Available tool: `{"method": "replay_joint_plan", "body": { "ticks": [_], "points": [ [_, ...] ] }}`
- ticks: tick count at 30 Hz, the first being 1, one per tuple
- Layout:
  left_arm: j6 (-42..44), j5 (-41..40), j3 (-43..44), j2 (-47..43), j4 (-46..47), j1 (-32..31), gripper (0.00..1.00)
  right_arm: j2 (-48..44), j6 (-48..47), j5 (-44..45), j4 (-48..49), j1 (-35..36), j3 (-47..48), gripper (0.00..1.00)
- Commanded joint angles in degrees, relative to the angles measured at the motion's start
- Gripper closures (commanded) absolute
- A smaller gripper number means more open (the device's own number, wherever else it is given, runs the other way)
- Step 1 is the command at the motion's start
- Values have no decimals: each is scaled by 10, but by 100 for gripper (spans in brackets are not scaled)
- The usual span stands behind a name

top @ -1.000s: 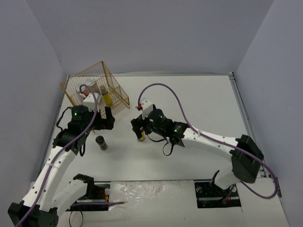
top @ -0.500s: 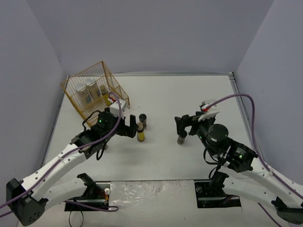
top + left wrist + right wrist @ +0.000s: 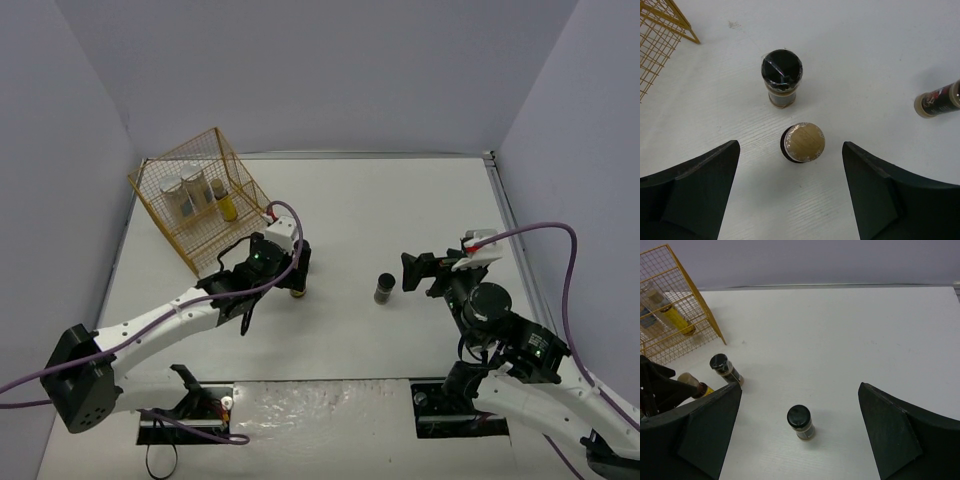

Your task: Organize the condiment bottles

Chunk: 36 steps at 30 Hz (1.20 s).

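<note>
Both hands spread wide and empty over the bench [image 3: 360,200]
The left hand [image 3: 790,144] is mostly open, its fingers on either side of a slim yellow tan-capped bottle [image 3: 802,142] without touching it; that bottle stands upright, long axis vertical, cap up. Just beyond it a black-capped jar [image 3: 782,75] stands upright too. The right hand [image 3: 800,386] is wide open and holds nothing; a second black-capped jar [image 3: 800,422] stands upright on the bench ahead of it, apart from both fingers. In the gold wire rack [image 3: 160,180] at the back left are two silver-lidded white cylinders [image 3: 172,200] [image 3: 195,187] and a second yellow bottle [image 3: 228,205], leaning. In view: two dark jars, two yellow bottles, two white cylinders
</note>
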Motion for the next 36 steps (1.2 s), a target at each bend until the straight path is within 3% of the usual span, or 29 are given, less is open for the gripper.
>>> {"method": "replay_joint_plan", "body": {
  "ticks": [1, 10, 25, 27, 32, 36],
  "points": [
    [-23, -33, -1, 15, 67, -3, 25, -6, 15, 22, 14, 0, -6, 0],
    [-25, -35, -2, 58, 104, -11, 37, -5, 12, 11, 13, 0, -14, 0],
    [-25, -37, -15, 25, 114, -18, 53, 14, 8, 2, 11, 0, -17, 0],
    [-24, -37, -15, 23, 113, -20, 62, 17, 7, -1, 11, 0, -16, 0],
    [-27, -36, -15, 27, 111, -21, 71, 20, 5, -2, 11, 1, -16, 0],
    [-31, -37, -16, 22, 109, -22, 86, 16, 6, -2, 10, 0, -17, 0]
  ]
}}
